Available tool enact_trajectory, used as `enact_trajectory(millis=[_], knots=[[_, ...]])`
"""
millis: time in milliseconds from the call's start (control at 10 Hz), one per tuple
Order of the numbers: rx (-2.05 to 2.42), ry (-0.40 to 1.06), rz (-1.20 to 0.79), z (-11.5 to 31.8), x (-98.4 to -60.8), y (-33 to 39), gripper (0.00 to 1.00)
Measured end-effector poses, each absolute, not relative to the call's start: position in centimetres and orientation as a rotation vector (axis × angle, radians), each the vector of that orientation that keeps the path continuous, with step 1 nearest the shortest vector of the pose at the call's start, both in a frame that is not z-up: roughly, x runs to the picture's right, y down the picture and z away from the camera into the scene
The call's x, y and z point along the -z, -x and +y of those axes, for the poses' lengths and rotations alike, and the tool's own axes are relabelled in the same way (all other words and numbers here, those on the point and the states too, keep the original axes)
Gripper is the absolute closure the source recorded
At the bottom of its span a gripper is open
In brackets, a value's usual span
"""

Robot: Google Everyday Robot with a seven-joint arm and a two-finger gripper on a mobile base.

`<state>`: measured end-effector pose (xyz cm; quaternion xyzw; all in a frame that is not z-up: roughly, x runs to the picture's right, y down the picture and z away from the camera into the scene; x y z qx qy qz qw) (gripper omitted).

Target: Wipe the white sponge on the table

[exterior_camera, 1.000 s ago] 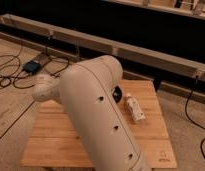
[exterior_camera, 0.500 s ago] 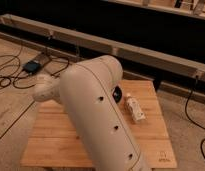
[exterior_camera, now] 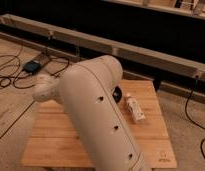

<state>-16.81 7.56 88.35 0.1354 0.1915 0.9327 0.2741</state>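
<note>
Nearest the camera, the robot's pale arm [exterior_camera: 98, 117] crosses the table [exterior_camera: 56, 137] and hides the gripper somewhere behind it; whether the gripper is apart, together or clamped cannot be told. With the gripper concealed, places can only be given from the arm covering it. The white bottle [exterior_camera: 135, 109] lies on the table planks just right of the arm, apart from it. A dark object [exterior_camera: 117, 93] shows at the arm's edge, just beyond the bottle. Farther left, cables [exterior_camera: 11, 75] lie on the floor.

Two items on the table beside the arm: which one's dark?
The round item half hidden behind the arm; the elongated item beside it is pale. The gripper is out of view.
</note>
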Motion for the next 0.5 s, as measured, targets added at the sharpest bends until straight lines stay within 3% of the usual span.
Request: enact_trajectory(millis=[100, 500], knots=[[-2.508, -0.364, 0.515, 7.55, -88.34, 16.81, 0.21], [-2.508, -0.364, 0.515, 7.55, -88.35, 16.81, 0.2]])
